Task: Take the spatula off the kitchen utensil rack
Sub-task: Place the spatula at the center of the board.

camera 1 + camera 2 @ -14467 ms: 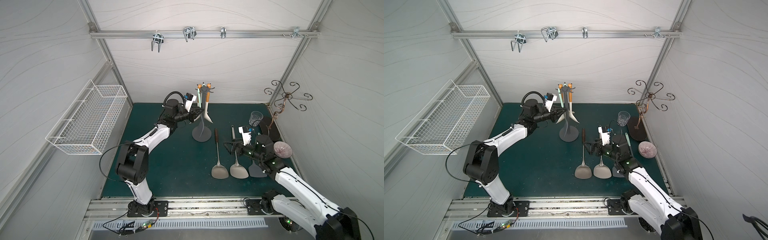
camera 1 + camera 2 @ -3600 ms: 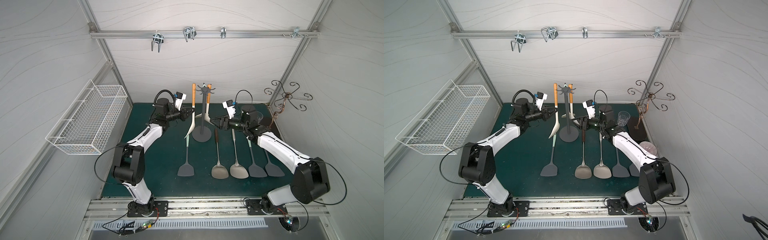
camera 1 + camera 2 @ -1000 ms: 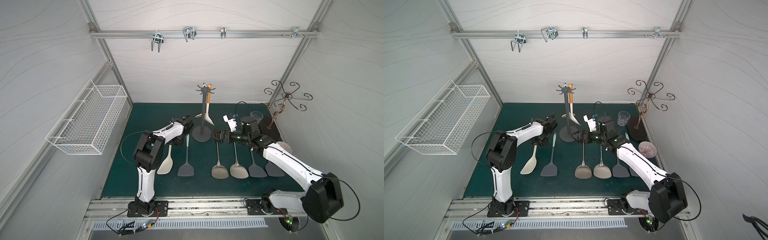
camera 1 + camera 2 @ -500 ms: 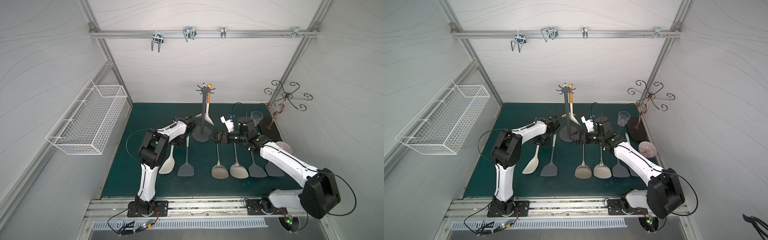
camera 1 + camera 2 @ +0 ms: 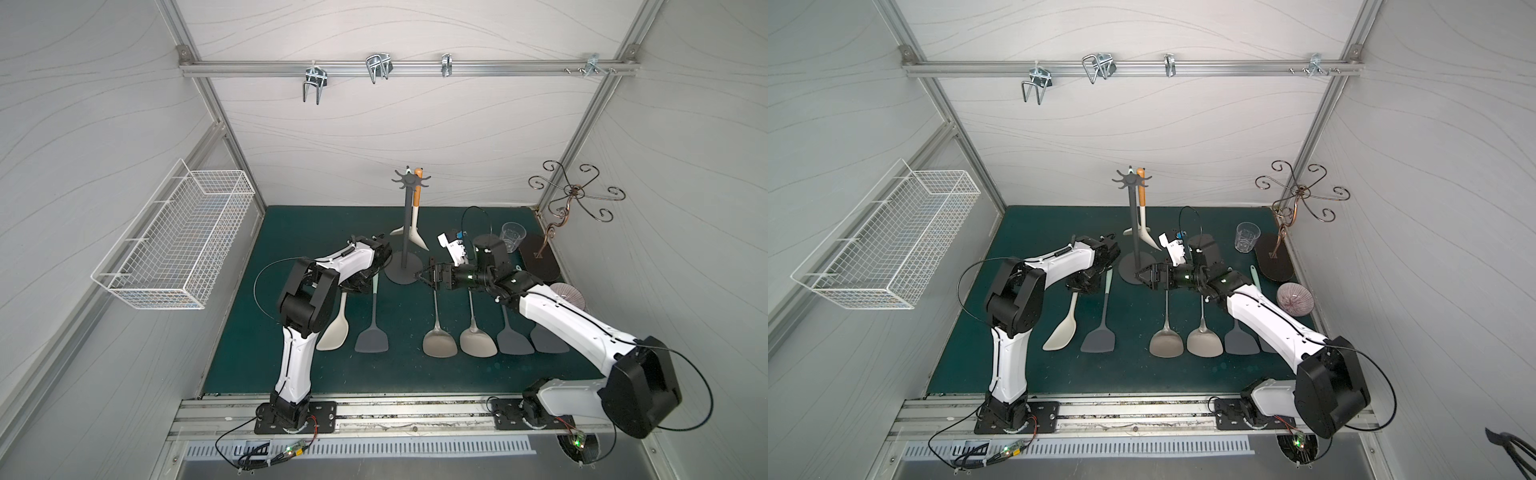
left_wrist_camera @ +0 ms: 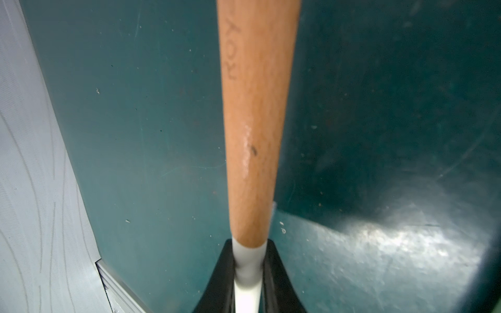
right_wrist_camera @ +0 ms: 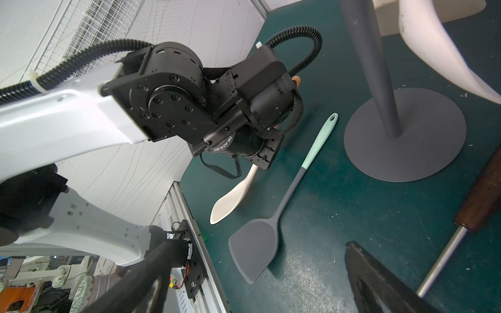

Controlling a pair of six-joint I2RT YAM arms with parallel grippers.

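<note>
On green mat (image 5: 299,232), cream-bladed spatula (image 5: 332,334), orange wooden handle (image 6: 252,122); left jaws clamp its white neck; right jaws wide.

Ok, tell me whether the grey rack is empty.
No, an orange-handled spatula hangs from the hooks at the top of the rack.

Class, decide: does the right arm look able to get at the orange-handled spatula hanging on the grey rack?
Probably yes: the right gripper is open beside the rack, and nothing stands between it and the orange-handled spatula hanging above it.
</note>
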